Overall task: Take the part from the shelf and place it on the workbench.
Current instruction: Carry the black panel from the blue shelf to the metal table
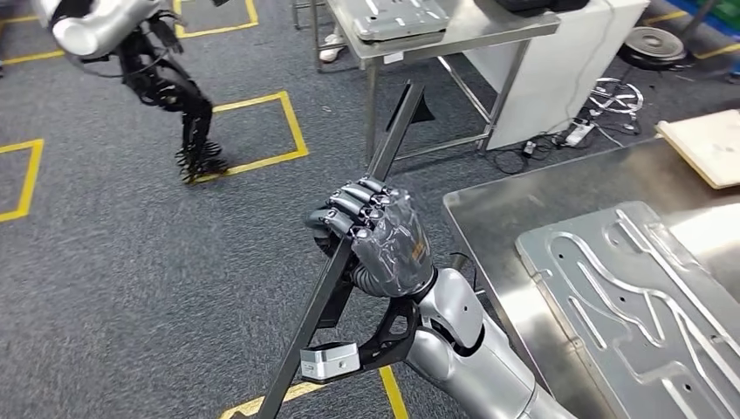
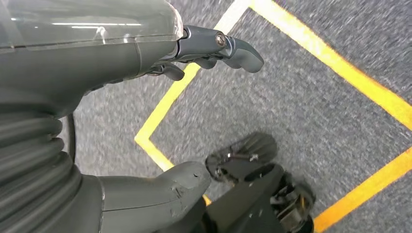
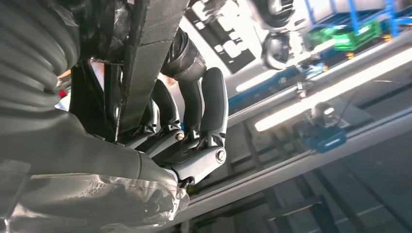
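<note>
Grey carpet (image 1: 131,288) marked with yellow tape lines (image 1: 262,131) covers most of what I see from the head camera. At the lower right sits the workbench (image 1: 558,196), a bare steel top, and on it lies a large pressed metal panel (image 1: 646,305) with raised channels and small holes. A pale wooden board (image 1: 707,144) rests on the bench's far right edge. Further back stands a steel table (image 1: 462,39) on thin legs carrying another grey tray-like panel (image 1: 397,16), with a white cabinet (image 1: 558,70) just beside it and a tangle of cables (image 1: 567,135) on the floor near its foot.

My right arm (image 1: 471,349) comes up from the bottom of the frame. My right hand (image 1: 375,236) is clenched around the part (image 1: 349,262), a long dark flat bar that runs diagonally from the lower left of the view up toward the far table. The part is in the air over the carpet, just left of the workbench corner and not touching it. On the right wrist camera I see the dark fingers (image 3: 214,104) wrapped over the bar's edge.

My left hand (image 1: 196,144) hangs out of the head camera's view over the carpet, well apart from the part. Its fingers (image 2: 233,46) are loose with nothing in them, seen against a yellow line on the left wrist camera.
</note>
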